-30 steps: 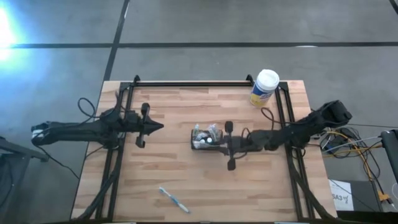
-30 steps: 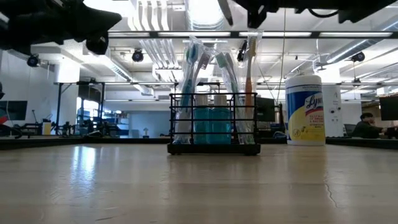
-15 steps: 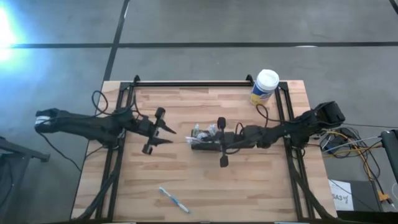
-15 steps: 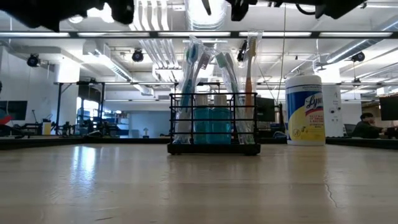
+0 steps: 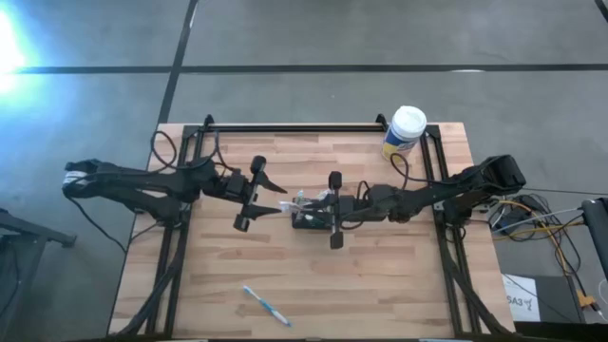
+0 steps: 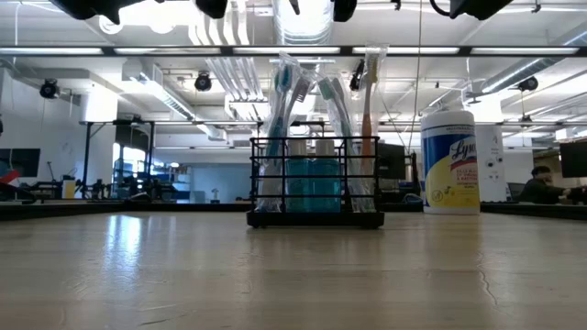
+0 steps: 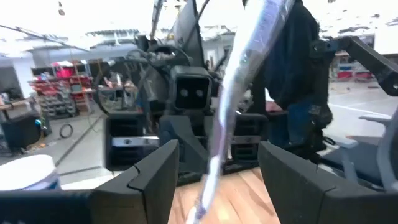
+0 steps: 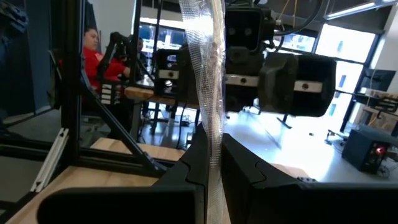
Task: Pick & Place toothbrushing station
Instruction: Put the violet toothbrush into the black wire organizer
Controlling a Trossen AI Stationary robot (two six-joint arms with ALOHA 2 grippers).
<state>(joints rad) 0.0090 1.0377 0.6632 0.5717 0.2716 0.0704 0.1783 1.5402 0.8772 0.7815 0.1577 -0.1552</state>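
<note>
The toothbrushing station (image 6: 316,183), a black wire holder with wrapped brushes and blue bottles, rests by its base on the table's middle (image 5: 309,222). Above it my right gripper (image 5: 306,206) is shut on a clear-wrapped toothbrush (image 8: 208,74), which stands upright in the air. My left gripper (image 5: 284,199) faces it from the table's left and is open. Its fingers stand on either side of the same toothbrush (image 7: 239,81), with a gap on each side. In the low view only dark bits of both arms show at the top edge. My right gripper pinches the wrapped toothbrush's shaft (image 8: 213,146) between its two fingers. The fingers lie about level, come from the table's right and cross the shaft. The toothbrush stands upright and reaches well above the fingers; its lower end is out of the right wrist view.
A yellow wipes canister (image 5: 404,133) with a white cap stands at the far right corner (image 6: 449,160). A loose toothbrush (image 5: 266,306) lies near the front edge. Black frame rails (image 5: 294,126) run along the table's far edge and sides. A person in red (image 8: 93,43) sits beyond the table.
My left gripper has gone toward the table's right and up, reaching the held toothbrush, and has opened. My right gripper has shifted a little toward the table's left and risen, staying shut. The station has kept still on the table.
</note>
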